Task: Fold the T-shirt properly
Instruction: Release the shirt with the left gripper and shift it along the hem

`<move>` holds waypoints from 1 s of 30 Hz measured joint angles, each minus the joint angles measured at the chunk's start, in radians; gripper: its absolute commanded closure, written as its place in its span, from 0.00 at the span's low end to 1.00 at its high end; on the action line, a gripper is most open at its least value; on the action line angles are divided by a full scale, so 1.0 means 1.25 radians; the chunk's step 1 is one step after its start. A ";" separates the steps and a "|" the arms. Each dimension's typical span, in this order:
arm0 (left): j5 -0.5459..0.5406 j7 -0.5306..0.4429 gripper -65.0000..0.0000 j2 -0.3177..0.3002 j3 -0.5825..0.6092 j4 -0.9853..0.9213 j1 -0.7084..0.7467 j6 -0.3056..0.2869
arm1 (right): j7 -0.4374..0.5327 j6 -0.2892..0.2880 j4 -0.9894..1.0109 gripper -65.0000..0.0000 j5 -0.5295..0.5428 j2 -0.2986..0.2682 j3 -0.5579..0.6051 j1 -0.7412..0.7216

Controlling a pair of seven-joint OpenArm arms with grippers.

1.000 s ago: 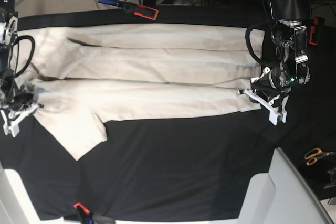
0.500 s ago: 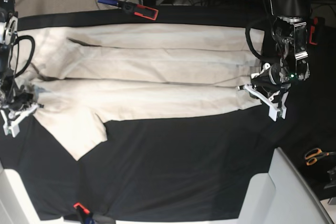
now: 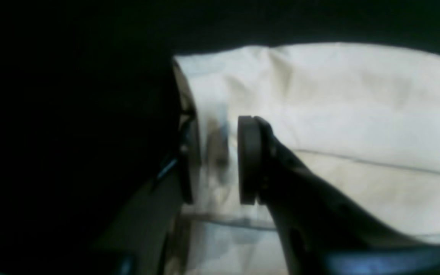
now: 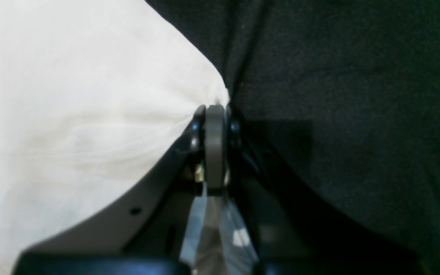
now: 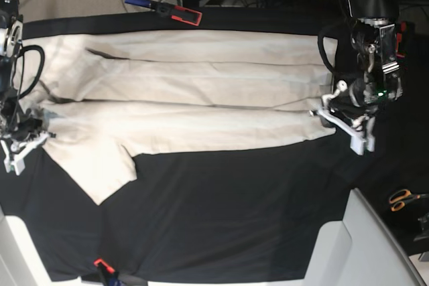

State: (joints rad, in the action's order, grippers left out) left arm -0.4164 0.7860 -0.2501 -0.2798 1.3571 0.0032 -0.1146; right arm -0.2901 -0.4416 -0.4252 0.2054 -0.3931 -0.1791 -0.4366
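The cream T-shirt (image 5: 201,98) lies flat across the black table cloth, folded lengthwise, with one sleeve (image 5: 100,172) sticking out toward the front left. At the shirt's right end sits my left gripper (image 5: 337,120). In the left wrist view this gripper (image 3: 218,160) is open, and the T-shirt (image 3: 357,107) lies slack behind the gap between its pads. My right gripper (image 5: 23,142) is at the shirt's left end. In the right wrist view it (image 4: 216,149) is shut on a pinched edge of the T-shirt (image 4: 71,95).
The black table cloth (image 5: 234,219) covers the table. A blue and red clamp (image 5: 164,10) lies at the back edge and another (image 5: 104,266) at the front. Orange-handled scissors (image 5: 402,199) lie at the far right, and a grey-white panel (image 5: 362,246) stands at the front right.
The left gripper's jaws have parted and let go of the shirt's right edge, and that arm has shifted slightly to the right. The right gripper has not moved.
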 measured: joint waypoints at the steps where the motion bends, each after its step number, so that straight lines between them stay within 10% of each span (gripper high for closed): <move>1: 0.000 0.005 0.74 0.004 -0.035 0.019 0.000 0.001 | -0.001 0.000 0.000 0.99 0.000 0.000 0.000 0.000; 6: 0.013 0.123 0.74 0.001 -0.135 0.092 -0.030 0.005 | -0.001 0.000 0.000 0.99 0.001 0.000 0.000 -0.001; 19: 0.000 0.129 0.66 0.014 -0.153 -0.149 -0.149 0.001 | -0.001 -0.002 0.000 0.99 0.003 -0.001 0.001 0.000; 24: -0.174 0.130 0.42 -0.006 -0.154 -0.150 -0.143 0.001 | 0.003 0.000 0.000 0.99 0.003 -0.002 0.022 0.000; 30: -0.298 0.119 0.39 -0.048 -0.157 -0.172 -0.121 0.002 | 0.008 0.006 -0.004 1.00 0.003 -0.005 0.076 -0.005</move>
State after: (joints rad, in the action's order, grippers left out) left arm -0.7883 0.9352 -0.3103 -0.4767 1.1419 -0.1486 -0.1127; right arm -0.2802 -0.4335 -0.4301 0.2092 -0.3988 -0.0837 -0.4427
